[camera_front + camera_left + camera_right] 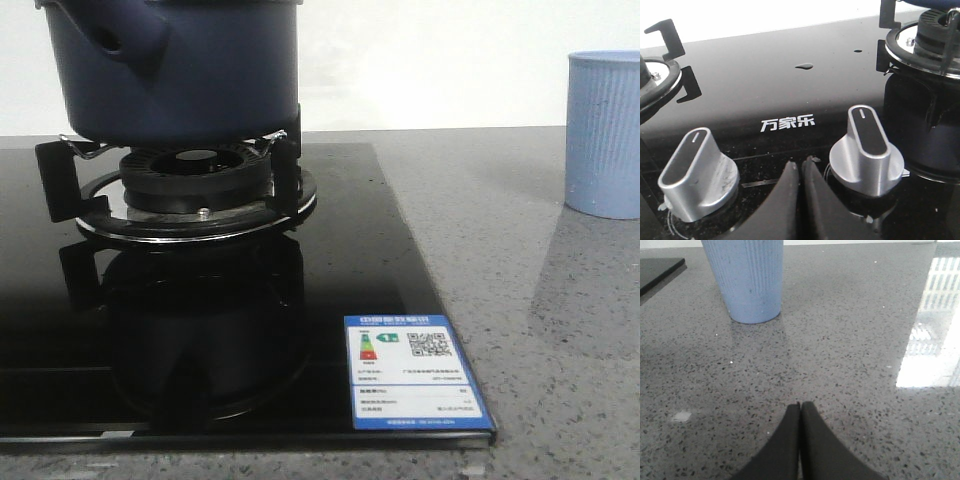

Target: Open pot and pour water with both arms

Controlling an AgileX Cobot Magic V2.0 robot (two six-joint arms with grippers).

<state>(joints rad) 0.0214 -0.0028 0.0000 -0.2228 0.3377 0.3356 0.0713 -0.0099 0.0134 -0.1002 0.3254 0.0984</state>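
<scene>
The dark navy-blue pot (175, 70) stands on the gas burner (195, 185) at the back left of the front view, its stub handle facing forward-left; its top is cut off by the frame edge. A pale blue ribbed cup (603, 135) stands on the grey counter at the right and shows in the right wrist view (746, 277). My left gripper (801, 167) is shut and empty, low over the black hob between two silver knobs. My right gripper (800, 407) is shut and empty, low over the counter, short of the cup. Neither gripper shows in the front view.
The black glass hob (360, 250) carries a blue energy label (415, 372) at its front right corner. Two silver knobs (697, 172) (867, 150) flank the left gripper. A second burner (655, 80) lies at the hob's other side. Grey speckled counter (850, 340) stretches around the cup.
</scene>
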